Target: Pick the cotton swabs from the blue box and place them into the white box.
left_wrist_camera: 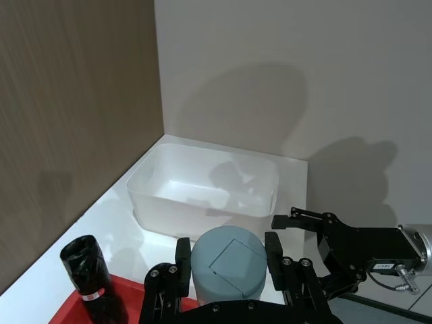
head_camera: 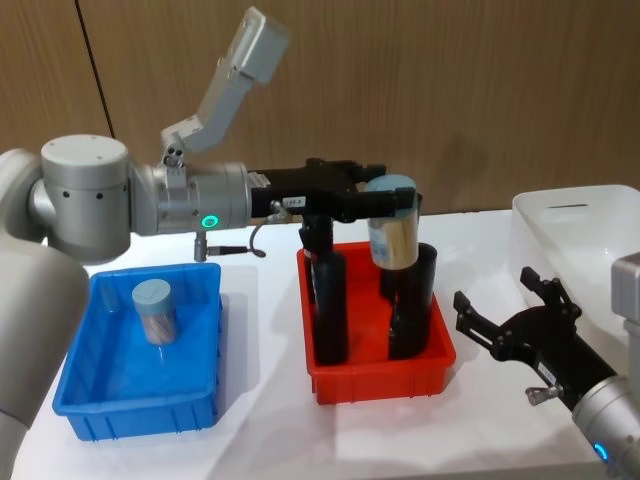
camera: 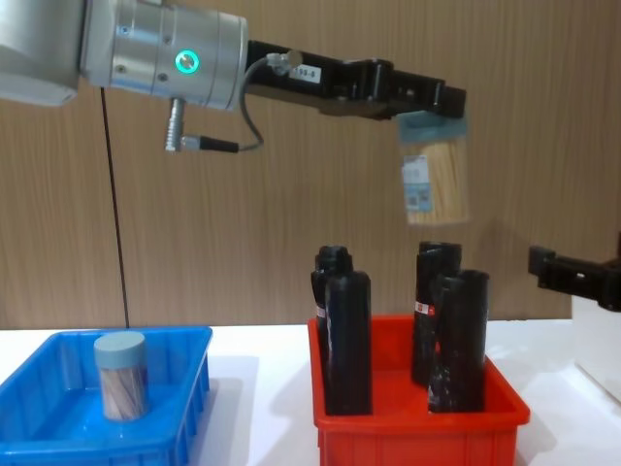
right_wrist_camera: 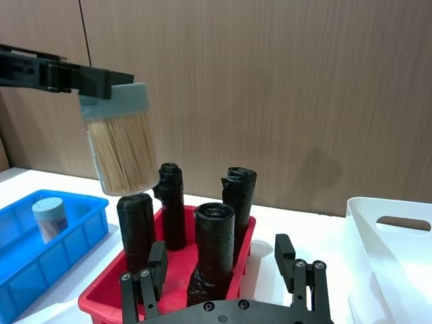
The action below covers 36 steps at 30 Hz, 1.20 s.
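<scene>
**A:** In the head view, where was the left end effector [head_camera: 390,200]?

**B:** Above the far side of the red bin [head_camera: 380,375]. It was closed on the lid end of a tub of cotton swabs [head_camera: 393,245], which hung in the air over the black bottles [head_camera: 332,300]. The blue box [head_camera: 140,415] stood on the table [head_camera: 270,430] left of the red bin, with a second tub [head_camera: 155,312] upright inside. The white box [head_camera: 555,240] stood to the red bin's right.

**A:** And the right end effector [head_camera: 491,285]?

**B:** It was low, between the red bin and the white box, with its fingers spread wide and holding nothing.

**A:** The left wrist view?

**B:** The fingers pinched the grey lid from both sides. Beyond the red bin, the white box lay empty.

**A:** The right wrist view?

**B:** The held tub hung roughly upright, lid up, above the red bin and clear of the bottle tops.

**A:** And the chest view?

**B:** It showed the same. The tub was well above the red bin.

**A:** So which step was it?

**B:** The carry, I judged, with one tub in transit and one left to fetch. The next move was for the right arm to rise to the held tub and take it over. Then the left gripper would open, and the right arm would place the tub in the white box.
</scene>
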Each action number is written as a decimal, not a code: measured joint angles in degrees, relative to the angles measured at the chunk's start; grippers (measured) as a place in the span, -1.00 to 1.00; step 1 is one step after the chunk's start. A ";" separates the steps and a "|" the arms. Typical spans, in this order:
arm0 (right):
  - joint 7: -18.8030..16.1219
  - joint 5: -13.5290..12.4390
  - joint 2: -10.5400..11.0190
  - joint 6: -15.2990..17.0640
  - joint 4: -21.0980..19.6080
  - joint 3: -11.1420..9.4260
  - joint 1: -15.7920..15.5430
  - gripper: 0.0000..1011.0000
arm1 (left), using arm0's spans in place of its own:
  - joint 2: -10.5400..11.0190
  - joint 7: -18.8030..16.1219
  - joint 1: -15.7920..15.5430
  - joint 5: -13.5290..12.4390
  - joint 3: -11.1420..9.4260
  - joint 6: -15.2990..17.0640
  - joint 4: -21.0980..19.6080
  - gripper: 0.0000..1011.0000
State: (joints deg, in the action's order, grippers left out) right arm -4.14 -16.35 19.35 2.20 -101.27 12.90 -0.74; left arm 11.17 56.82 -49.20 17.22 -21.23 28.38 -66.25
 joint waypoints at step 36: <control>-8.54 -1.24 -0.68 14.01 -1.81 -1.03 7.01 0.98 | -1.69 3.26 -3.30 -1.17 -1.03 0.85 3.32 0.32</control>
State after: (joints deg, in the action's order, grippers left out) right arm -12.68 -17.59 18.67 16.21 -103.08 11.87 6.28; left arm 9.48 60.08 -52.51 16.05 -22.26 29.22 -62.93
